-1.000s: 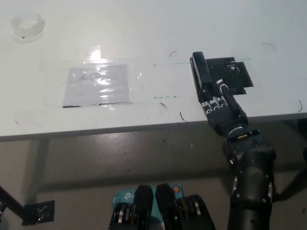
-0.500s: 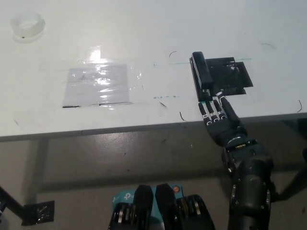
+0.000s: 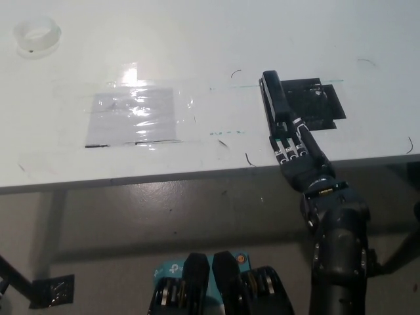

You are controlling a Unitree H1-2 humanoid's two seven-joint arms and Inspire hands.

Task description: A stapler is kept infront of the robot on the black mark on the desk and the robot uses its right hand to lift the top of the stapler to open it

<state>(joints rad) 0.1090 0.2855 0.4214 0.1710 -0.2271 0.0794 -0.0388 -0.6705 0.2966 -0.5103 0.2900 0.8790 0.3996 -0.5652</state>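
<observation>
A black stapler (image 3: 274, 97) lies flat on the white desk, along the left edge of the black mark (image 3: 317, 105). Its long axis runs away from me. My black right hand (image 3: 296, 152) comes in over the desk's front edge, with the fingers (image 3: 287, 136) stretched out straight and close together. Their tips rest on or just above the stapler's near end, which they hide. The stapler's top looks flat and unlifted. The hand holds nothing. My white left hand is out of the picture.
A clear tape roll (image 3: 37, 33) sits at the desk's far left corner. A shiny taped grey rectangle (image 3: 134, 117) lies left of the middle. The desk's front edge (image 3: 131, 178) runs just under my right wrist, with floor below.
My right hand drew back toward the desk edge half a second ago, baring the stapler's near end. It has now slid forward again over that end. The stapler has not moved.
</observation>
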